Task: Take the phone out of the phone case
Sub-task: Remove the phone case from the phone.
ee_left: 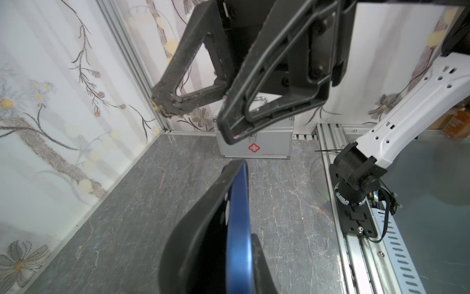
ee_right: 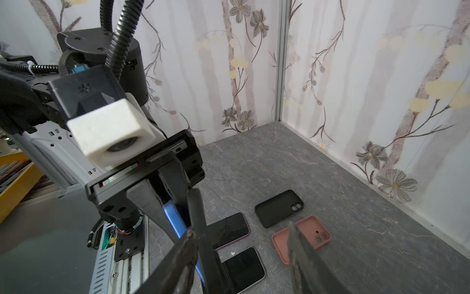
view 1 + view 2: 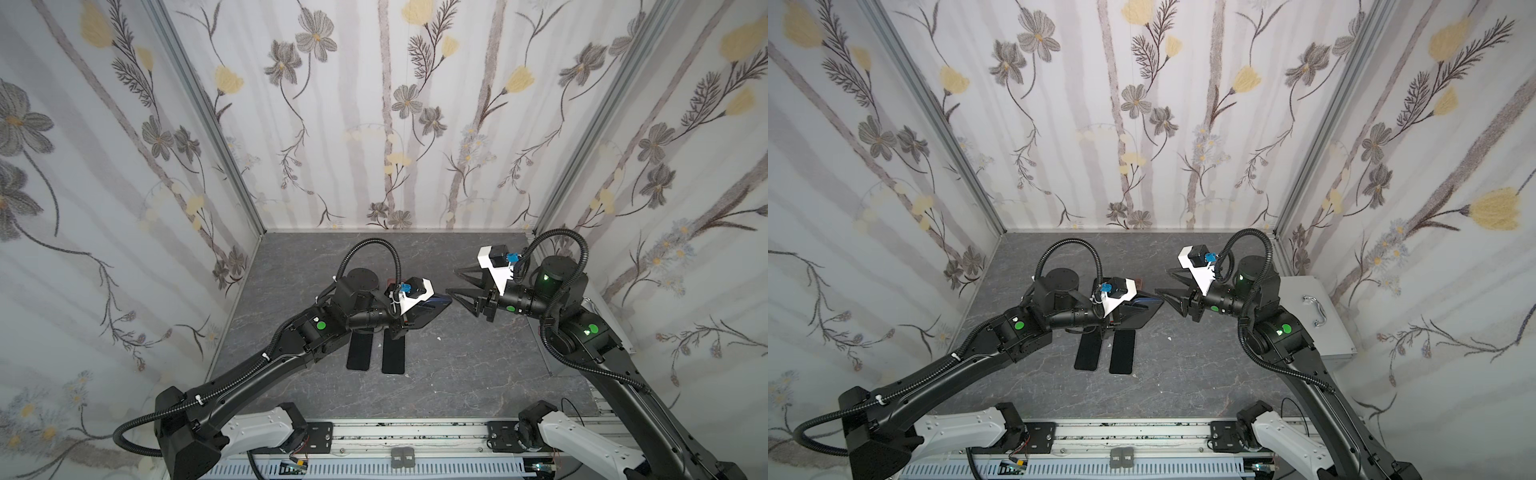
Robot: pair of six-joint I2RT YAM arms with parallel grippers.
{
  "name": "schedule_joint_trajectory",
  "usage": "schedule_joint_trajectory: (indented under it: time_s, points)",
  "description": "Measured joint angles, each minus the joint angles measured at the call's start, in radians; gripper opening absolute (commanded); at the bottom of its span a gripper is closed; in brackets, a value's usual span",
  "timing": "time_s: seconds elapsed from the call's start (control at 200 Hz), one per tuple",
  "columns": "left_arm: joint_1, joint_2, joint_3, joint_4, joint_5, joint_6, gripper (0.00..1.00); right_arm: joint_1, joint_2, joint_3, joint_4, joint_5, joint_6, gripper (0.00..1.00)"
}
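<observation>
Black arms (image 3: 257, 365), green dot stickers, corrugated black cables, white wrist-camera housings (image 3: 419, 297).

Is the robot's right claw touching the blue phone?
Apart. In the left wrist view the right gripper hangs open, with table showing between its fingertips and the blue phone, which is held in its black case.

In both top views my left wrist camera (image 3: 417, 293) covers part of the blue phone (image 3: 432, 309). My left gripper (image 2: 178, 201) grip point is obscured. In my left wrist view, the phone case (image 1: 201, 234) runs off the lower edge.
</observation>
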Motion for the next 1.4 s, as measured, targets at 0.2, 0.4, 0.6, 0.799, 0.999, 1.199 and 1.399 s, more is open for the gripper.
schedule_joint_trajectory:
  time_s: [0.2, 0.4, 0.6, 0.799, 0.999, 1.199, 1.399]
  points:
    - [-0.015, 0.0, -0.002, -0.029, -0.018, 0.047, 0.0, 0.0, 0.06, 0.084, -0.119, -0.097, -0.04, 0.47]
    - [-0.021, 0.014, -0.002, -0.039, -0.02, 0.075, 0.0, 0.02, 0.145, 0.149, -0.256, -0.117, -0.097, 0.44]
    - [-0.025, 0.021, -0.002, -0.045, -0.019, 0.082, 0.0, 0.058, 0.16, 0.152, -0.295, -0.114, -0.112, 0.44]
    - [-0.027, 0.021, -0.002, -0.064, -0.02, 0.082, 0.0, 0.071, 0.167, 0.15, -0.294, -0.084, -0.11, 0.47]
    - [-0.03, 0.021, -0.002, -0.068, -0.023, 0.082, 0.0, 0.068, 0.14, 0.125, -0.263, -0.011, -0.085, 0.51]
    - [-0.03, 0.021, -0.002, -0.064, -0.013, 0.082, 0.0, 0.066, 0.108, 0.097, -0.211, 0.0, -0.053, 0.54]
    - [-0.031, 0.021, -0.002, -0.071, -0.013, 0.082, 0.0, 0.066, 0.128, 0.095, -0.209, 0.008, -0.061, 0.52]
